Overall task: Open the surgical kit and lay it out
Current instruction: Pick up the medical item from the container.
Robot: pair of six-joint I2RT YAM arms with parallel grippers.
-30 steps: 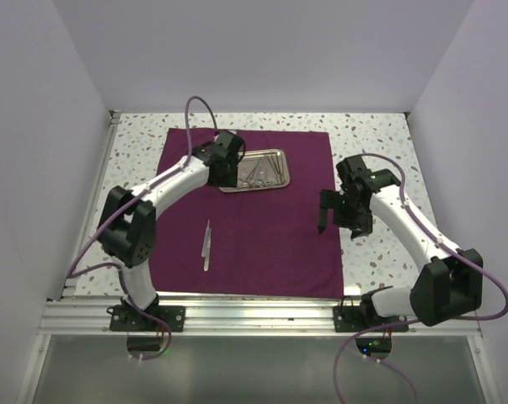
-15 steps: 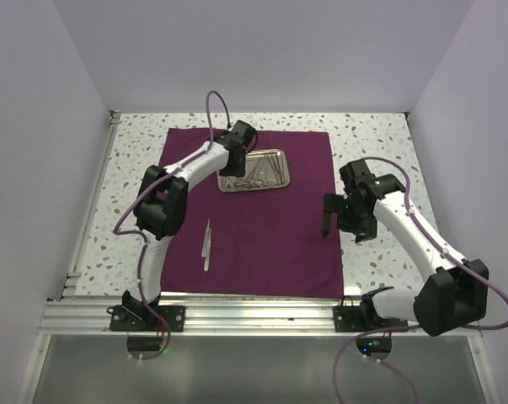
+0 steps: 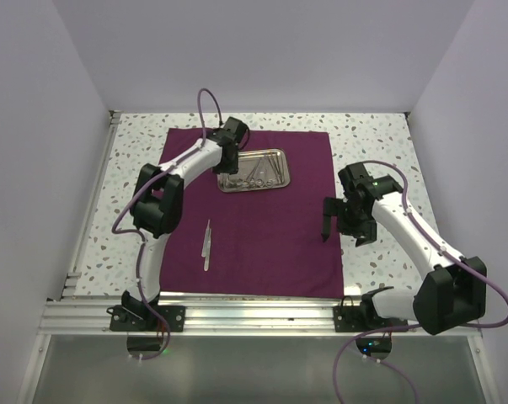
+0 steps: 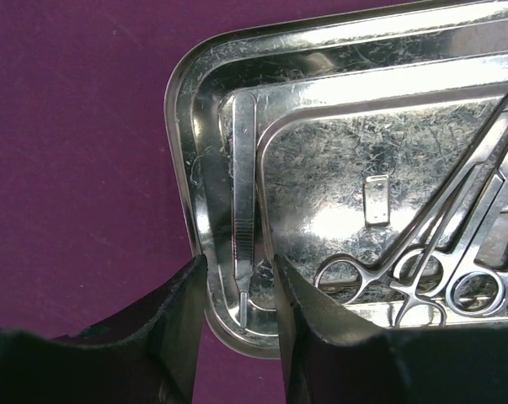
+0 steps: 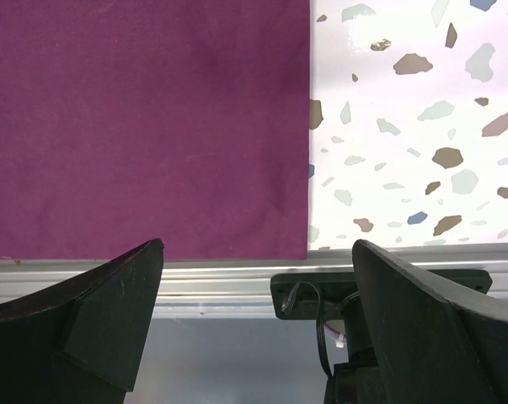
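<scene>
Left gripper (image 4: 238,266) hangs low over the left end of the steel tray (image 4: 179,126). Its jaws are half spread on both sides of a slim flat instrument (image 4: 243,168) and do not pinch it; I judge this straddle prepares the lift. Ring-handled tools (image 4: 422,271) wait in the tray beside it. The tray sits on the far part of the spread maroon cloth (image 3: 262,240), and two slim instruments lie nearer, left of centre. Right gripper (image 5: 258,246) is wide spread, holds nothing, and is parked at the cloth's right edge, I think to leave room.
</scene>
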